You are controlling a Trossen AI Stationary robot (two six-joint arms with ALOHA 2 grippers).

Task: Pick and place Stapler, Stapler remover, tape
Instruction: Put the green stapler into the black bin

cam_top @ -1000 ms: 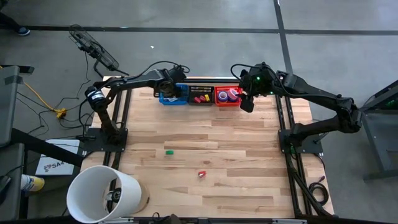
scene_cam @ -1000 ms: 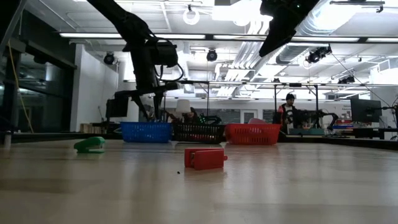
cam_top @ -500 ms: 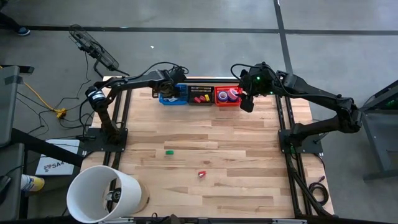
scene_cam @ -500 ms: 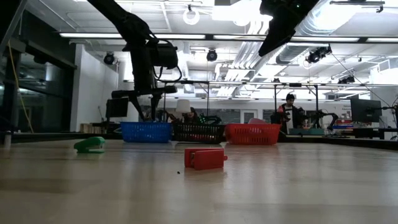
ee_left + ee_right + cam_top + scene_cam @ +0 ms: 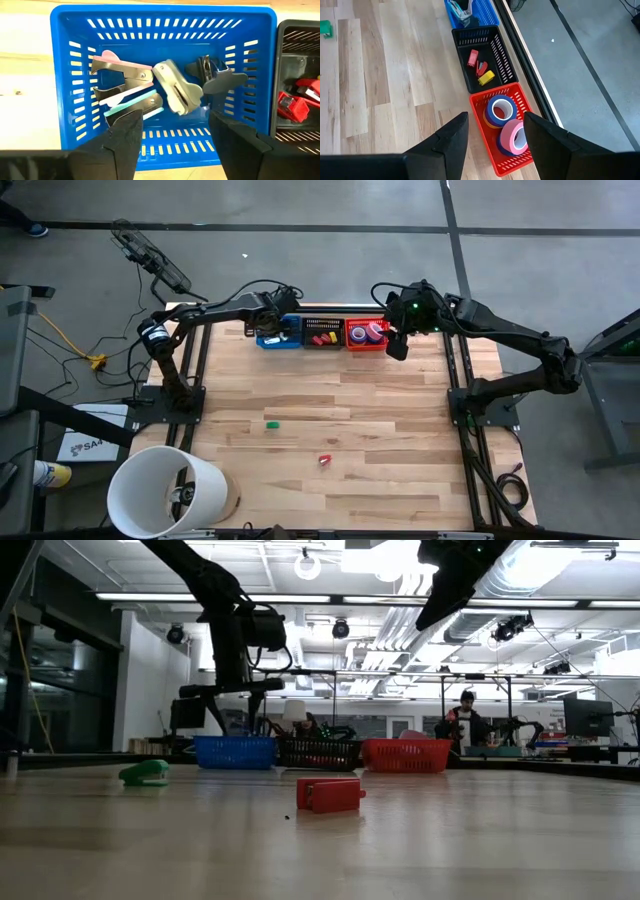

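My left gripper hovers open over the blue basket, which holds several staple removers: pink, teal, silver and dark ones. My right gripper hangs open in the air beside the red basket. That basket holds blue tape and pink tape stacked on other rolls. A green stapler and a red stapler lie flat on the table, far from both grippers.
A black basket with red and yellow staplers sits between the blue and red baskets along the far edge. A big white cylinder stands at the near left corner. Bare wood lies between the baskets and the two loose staplers.
My left gripper has opened wider above the blue basket and stayed over it. The right arm and the two staplers on the table have kept still.
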